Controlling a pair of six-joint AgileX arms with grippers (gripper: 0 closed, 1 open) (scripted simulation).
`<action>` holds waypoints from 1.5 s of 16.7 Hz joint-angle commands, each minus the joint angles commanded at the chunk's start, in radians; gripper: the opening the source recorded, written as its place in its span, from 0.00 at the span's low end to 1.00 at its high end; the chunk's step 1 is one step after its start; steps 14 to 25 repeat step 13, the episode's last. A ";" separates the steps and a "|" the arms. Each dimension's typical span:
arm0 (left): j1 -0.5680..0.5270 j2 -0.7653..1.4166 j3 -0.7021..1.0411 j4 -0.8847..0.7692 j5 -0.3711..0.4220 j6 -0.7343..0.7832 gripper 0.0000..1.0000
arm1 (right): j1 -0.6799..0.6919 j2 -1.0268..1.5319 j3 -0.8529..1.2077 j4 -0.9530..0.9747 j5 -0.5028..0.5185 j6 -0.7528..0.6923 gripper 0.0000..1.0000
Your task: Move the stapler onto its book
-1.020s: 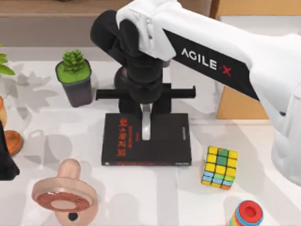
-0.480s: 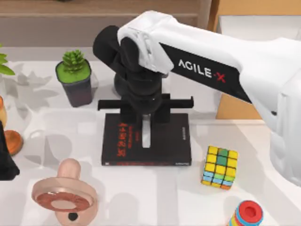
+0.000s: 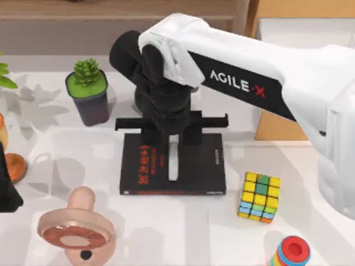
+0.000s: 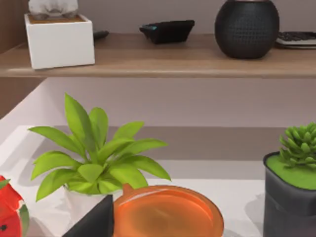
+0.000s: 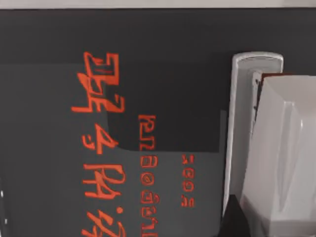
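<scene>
One step left: our right gripper (image 3: 173, 145) has let go of the stapler (image 3: 173, 165), which rests on the book (image 3: 202, 169). Next: lift clear.

A leafy green plant (image 4: 96, 153) in a white pot stands behind an orange dish (image 4: 168, 212). A succulent (image 4: 296, 173) in a dark pot sits well apart. On the shelf (image 4: 158, 61): a white box (image 4: 59, 39) and a black sphere (image 4: 247, 27).

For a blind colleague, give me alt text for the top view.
The right arm's gripper is just above a slim pale grey stapler lying on a flat black book with red lettering, mid-table, between a potted succulent and a colourful puzzle cube.
</scene>
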 joint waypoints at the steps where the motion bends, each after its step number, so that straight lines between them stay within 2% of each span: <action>1: 0.000 0.000 0.000 0.000 0.000 0.000 1.00 | 0.000 0.000 0.000 0.000 0.000 0.000 0.53; 7: 0.000 0.000 0.000 0.000 0.000 0.000 1.00 | 0.000 0.000 0.000 0.000 0.000 0.000 0.98; 8: 0.000 0.000 0.000 0.000 0.000 0.000 1.00 | 0.000 0.000 0.000 0.000 0.000 0.000 1.00; 25: 0.000 0.000 0.000 0.000 0.000 0.000 1.00 | 0.000 0.000 0.000 0.000 0.000 0.000 1.00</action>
